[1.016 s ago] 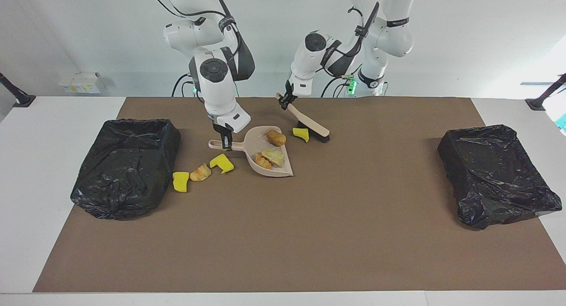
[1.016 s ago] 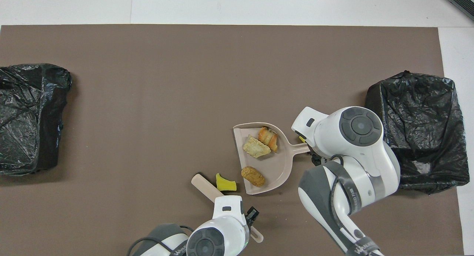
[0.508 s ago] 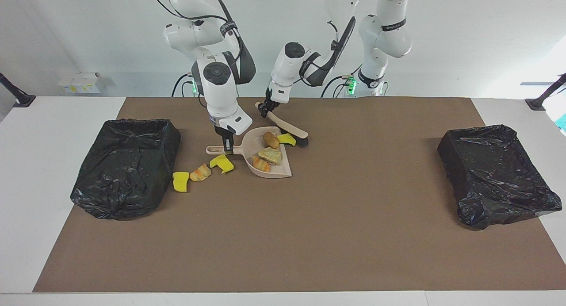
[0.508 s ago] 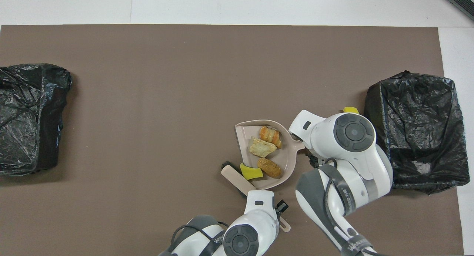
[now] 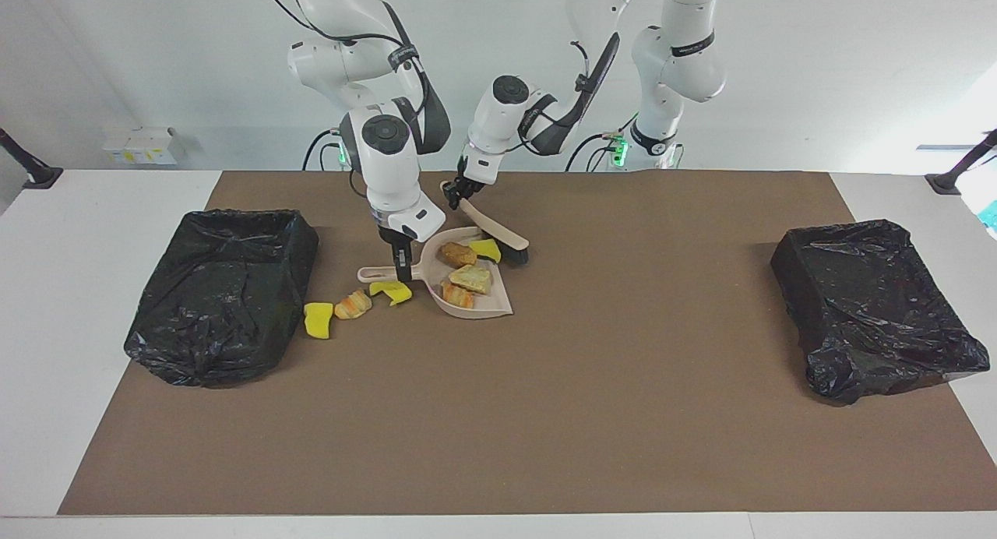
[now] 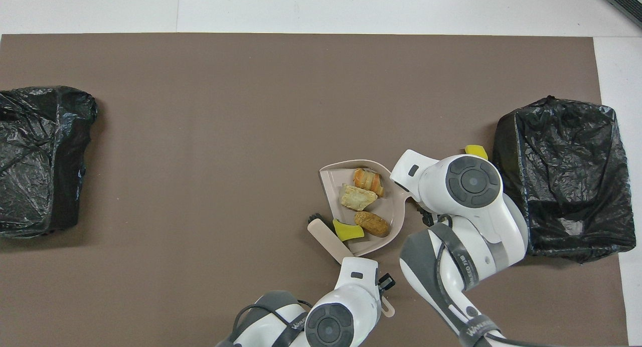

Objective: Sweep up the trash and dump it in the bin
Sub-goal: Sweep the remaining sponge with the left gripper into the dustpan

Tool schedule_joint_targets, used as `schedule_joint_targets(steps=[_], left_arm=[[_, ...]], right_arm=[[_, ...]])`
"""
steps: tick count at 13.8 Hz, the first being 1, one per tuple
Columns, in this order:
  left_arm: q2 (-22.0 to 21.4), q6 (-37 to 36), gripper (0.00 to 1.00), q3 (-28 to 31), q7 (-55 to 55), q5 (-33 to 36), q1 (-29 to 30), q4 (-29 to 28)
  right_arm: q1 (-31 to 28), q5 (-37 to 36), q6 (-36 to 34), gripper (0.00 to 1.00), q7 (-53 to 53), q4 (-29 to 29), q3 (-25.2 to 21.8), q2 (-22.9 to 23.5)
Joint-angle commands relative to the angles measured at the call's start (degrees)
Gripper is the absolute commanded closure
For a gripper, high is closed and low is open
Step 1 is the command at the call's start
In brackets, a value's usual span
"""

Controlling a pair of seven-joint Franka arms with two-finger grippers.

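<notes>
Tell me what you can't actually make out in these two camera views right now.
- Overhead view: the right arm covers the dustpan handle, the right gripper and most of the loose trash; only one yellow piece peeks out.
- Overhead view: the left arm hides the left gripper's grip on the brush.
- Both views: the bin at the right arm's end is too dark inside to see contents.
- Facing view: right gripper at the handle; grip unclear.

Brown mat (image 5: 545, 414) covers most of white table (image 5: 47, 305). Small white box (image 5: 140, 146) sits off the mat nr table corner, right arm's end.
</notes>
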Motion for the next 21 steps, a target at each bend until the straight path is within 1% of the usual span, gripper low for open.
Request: schedule_joint_targets(steps=[1, 4, 5, 6, 7, 8, 10, 14, 15, 16, 18, 19, 21], left_arm=[[-2.08, -3.97, 1.0, 0.1, 7.34, -1.41, 0.87, 0.89], [-3.31, -5.99, 1.0, 0.45, 10.95, -1.41, 1.49, 0.89], [-3.93, -7.13, 1.0, 0.62, 13.14, -1.41, 1.57, 0.8], [-4.63, -8.53, 1.0, 0.71, 15.33, -1.41, 1.83, 0.89], [-5.59, -9.59, 1.0, 0.71, 16.66, -1.41, 2.97, 0.89], [-6.99, -11.51, 1.0, 0.8, 17.63, -1.41, 3.76, 0.98], [-9.02, -15.64, 1.0, 0.8, 19.65, -1.32, 5.78, 1.07], [-9.82, -21.36, 1.0, 0.98, 20.02, -1.23, 6.76, 0.98], [-10.08, -23.29, 1.0, 1.24, 20.1, -1.14, 6.76, 0.89], [-10.43, -25.31, 1.0, 1.33, 20.19, 0.16, 7.02, 0.72], [-11.14, -30.4, 1.0, 1.15, 21.15, 4.73, 9.21, 0.71], [-11.66, -31.82, 1.0, 1.15, 22.29, 4.75, 9.22, 0.37], [-12.1, -31.57, 1.0, 1.15, 23.61, 4.66, 10.61, -0.95]], right_arm=[[-1.89, -1.91, 1.64, 0.26, -2.66, -0.78, 0.27, 0.04], [-3.03, -2.7, 2.95, 0.27, -5.38, -0.78, 0.27, 0.48], [-3.38, -2.7, 3.48, 0.33, -6.17, -0.78, 0.27, 1.09], [-3.39, -2.7, 3.57, 0.62, -7.05, -0.6, 0.27, 1.18], [-3.3, -2.7, 3.14, 0.95, -7.15, -0.51, 0.27, 1.19], [-3.21, -2.7, 2.52, 1.0, -7.06, -0.25, 0.35, 1.19], [-2.69, -2.61, 2.34, 1.0, -6.89, 0.1, 0.35, 1.19], [-2.59, -1.56, 1.82, 1.0, -6.79, 1.24, 0.35, 1.45], [-2.68, -1.39, 0.51, 1.0, -6.8, 1.94, 0.44, 1.54], [-2.68, -0.17, -0.98, 1.0, -6.8, 2.73, 0.44, 1.45], [-2.77, 2.82, -1.7, 1.0, -6.8, 3.62, 0.35, 1.45], [-2.95, 3.79, -1.7, 1.0, -6.88, 3.71, 0.35, 1.45], [-3.39, 4.94, -1.79, 1.0, -7.23, 3.71, 0.35, 1.36]])
